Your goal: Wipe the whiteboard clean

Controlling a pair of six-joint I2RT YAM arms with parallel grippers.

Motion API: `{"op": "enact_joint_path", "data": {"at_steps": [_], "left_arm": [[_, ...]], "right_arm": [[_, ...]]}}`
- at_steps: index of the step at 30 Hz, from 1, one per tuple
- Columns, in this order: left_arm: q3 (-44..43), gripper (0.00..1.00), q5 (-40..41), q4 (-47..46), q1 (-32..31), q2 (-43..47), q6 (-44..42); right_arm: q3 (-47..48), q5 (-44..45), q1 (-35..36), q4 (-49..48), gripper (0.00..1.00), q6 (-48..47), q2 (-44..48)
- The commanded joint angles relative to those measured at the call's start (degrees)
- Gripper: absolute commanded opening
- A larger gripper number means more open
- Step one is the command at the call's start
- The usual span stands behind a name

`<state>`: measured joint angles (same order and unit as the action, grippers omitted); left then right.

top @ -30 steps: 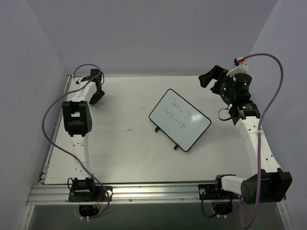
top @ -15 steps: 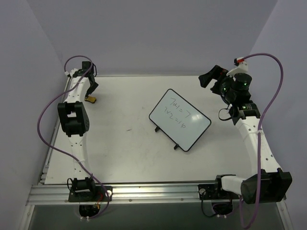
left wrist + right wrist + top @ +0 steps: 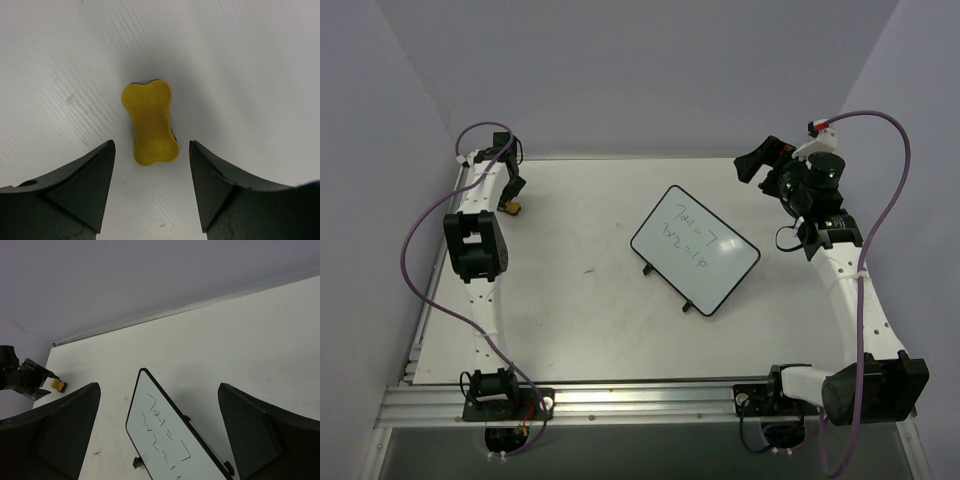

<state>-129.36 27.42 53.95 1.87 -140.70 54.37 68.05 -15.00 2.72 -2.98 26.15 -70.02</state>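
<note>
Your left arm reaches to the far-left corner of the counter, the left end effector released, jaws spread either side of a yellow bone-shaped eraser without touching it. Your right end effector hangs released at the far right, facing the whiteboard, which lies mid-counter bearing handwriting.

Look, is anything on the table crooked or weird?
The whiteboard lies crooked, turned diagonally to the table edges, with sums scribbled on it. A small dark smudge marks the table to its left. The little yellow bone-shaped block sits far off near the back left corner. Nothing looks spilled or broken.
</note>
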Motion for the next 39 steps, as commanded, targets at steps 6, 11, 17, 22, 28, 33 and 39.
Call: {"op": "enact_joint_path", "data": {"at_steps": [6,11,17,22,28,33,39], "left_arm": [[-3.0,0.7,-0.1,1.5,0.7,-1.3,2.5],[-2.7,0.7,-0.3,1.0,0.8,-1.5,3.1],[-4.5,0.7,-0.1,1.8,1.0,-2.7,3.5],[-4.8,0.68,-0.4,1.5,1.1,-3.3,3.6],[-4.9,0.63,-0.4,1.5,1.2,-3.7,3.4],[-4.8,0.61,-0.5,1.8,1.4,-3.8,3.4],[-4.2,0.61,-0.8,1.6,1.6,-3.9,3.6]], "right_arm": [[-0.2,-0.4,0.4,-2.1,1.0,-1.1,0.5],[-0.1,-0.5,0.4,-2.1,1.0,-1.2,0.6],[-0.4,-0.6,0.4,-2.2,1.0,-1.3,0.5],[-0.7,-0.4,0.4,-2.2,1.0,-1.3,0.6],[-0.9,-0.4,0.5,-2.4,1.0,-1.3,0.5],[-1.2,-0.3,0.5,-2.3,1.0,-1.4,0.5],[-1.3,-0.4,0.4,-2.2,1.0,-1.4,0.4]]}}
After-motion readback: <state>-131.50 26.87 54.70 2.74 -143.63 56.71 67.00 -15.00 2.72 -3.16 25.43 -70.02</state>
